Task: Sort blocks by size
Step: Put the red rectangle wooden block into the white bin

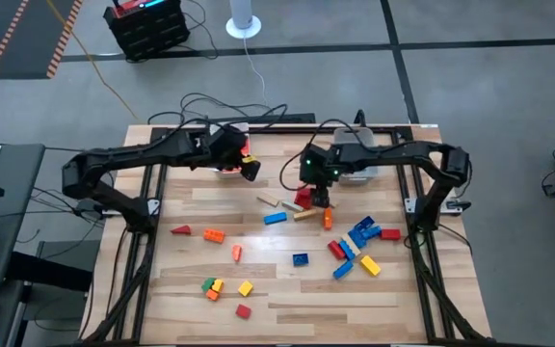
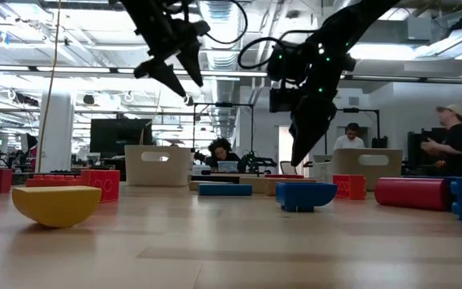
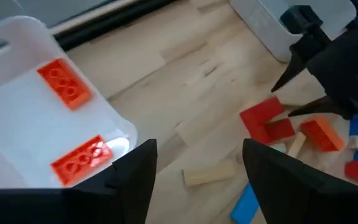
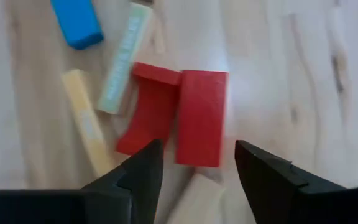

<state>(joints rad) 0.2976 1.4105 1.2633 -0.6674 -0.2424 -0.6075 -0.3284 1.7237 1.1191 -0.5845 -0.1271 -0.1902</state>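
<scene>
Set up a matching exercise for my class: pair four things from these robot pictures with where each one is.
Things:
1. two orange bricks
2. left end effector
3. right end effector
4. red blocks

Places:
A. open, just above the red blocks
B. on the table, side by side
C. inside the clear bin
D. open, beside the bin

Pairs: 1-C, 2-D, 3-A, 4-B

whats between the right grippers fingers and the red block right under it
Nothing: in the right wrist view the right gripper hangs open above the red block, with only bare air and wood tabletop showing between.
</scene>
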